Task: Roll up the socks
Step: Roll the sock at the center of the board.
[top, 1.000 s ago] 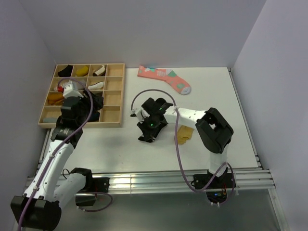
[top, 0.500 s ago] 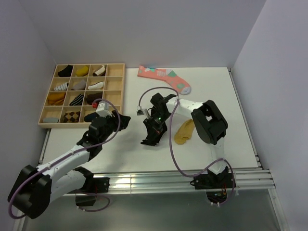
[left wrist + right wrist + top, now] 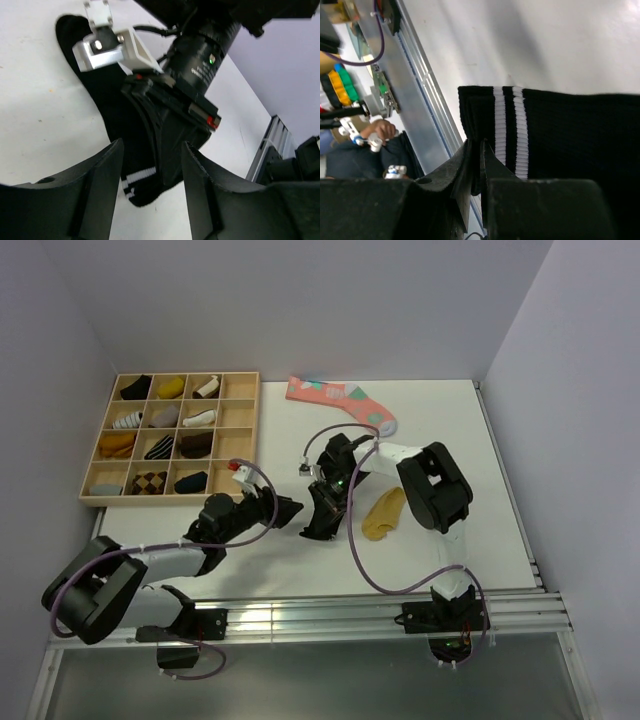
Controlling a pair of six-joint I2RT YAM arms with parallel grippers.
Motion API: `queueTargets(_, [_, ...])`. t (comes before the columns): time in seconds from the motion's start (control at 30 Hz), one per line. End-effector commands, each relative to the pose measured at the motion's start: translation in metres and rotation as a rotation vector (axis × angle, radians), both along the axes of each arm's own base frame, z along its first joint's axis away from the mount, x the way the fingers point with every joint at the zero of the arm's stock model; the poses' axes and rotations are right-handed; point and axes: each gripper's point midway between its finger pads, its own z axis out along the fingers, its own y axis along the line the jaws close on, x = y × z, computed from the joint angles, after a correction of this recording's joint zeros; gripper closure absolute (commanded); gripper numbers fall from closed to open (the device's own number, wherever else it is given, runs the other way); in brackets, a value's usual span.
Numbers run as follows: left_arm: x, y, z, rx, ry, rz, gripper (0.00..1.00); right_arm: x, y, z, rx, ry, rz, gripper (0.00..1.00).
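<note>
The left claw [image 3: 292, 510] reaches low over the white table [image 3: 450, 440]. Its fingers are spread apart and hold nothing. Just ahead of it, the right claw [image 3: 476, 150] is clenched on the cuff of the one black crew sock [image 3: 107, 100]. The top view hides the cuff's two white stripes [image 3: 507, 130], but both wrist views show them. Only the top view shows one mustard-tan ankle sock [image 3: 383, 513] to the right of that claw, and one pink patterned sock [image 3: 340, 403] beyond it.

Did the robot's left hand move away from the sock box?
Yes. The left gripper left its spot over the wooden tray and swung right and toward the camera, off the tray, toward the black sock.
</note>
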Motion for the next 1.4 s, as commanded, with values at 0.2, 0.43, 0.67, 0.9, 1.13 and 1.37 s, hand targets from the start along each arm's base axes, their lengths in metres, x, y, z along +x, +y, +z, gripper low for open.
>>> queueTargets(0.2, [-0.016, -0.028, -0.001, -0.039, -0.066, -0.170, 0.39, 0.012, -0.014, -0.011, -0.039, 0.037, -0.093, 1.00])
queueTargets(0.43, [-0.019, -0.053, -0.023, -0.029, -0.027, -0.252, 0.38, 0.016, -0.022, -0.015, -0.037, 0.077, -0.124, 1.00])
queueTargets(0.67, [-0.016, -0.062, -0.041, -0.021, 0.000, -0.261, 0.36, 0.017, -0.031, -0.017, -0.020, 0.116, -0.145, 1.00])
queueTargets(0.9, [-0.009, -0.073, -0.049, -0.020, 0.009, -0.286, 0.35, 0.014, -0.034, -0.015, -0.005, 0.136, -0.138, 1.00])
queueTargets(1.13, [-0.010, -0.079, -0.062, -0.012, 0.035, -0.322, 0.38, 0.021, -0.040, -0.016, -0.005, 0.153, -0.181, 1.00])
queueTargets(1.37, [-0.014, -0.080, -0.073, 0.000, 0.055, -0.345, 0.40, 0.031, -0.050, -0.017, 0.001, 0.171, -0.233, 1.00])
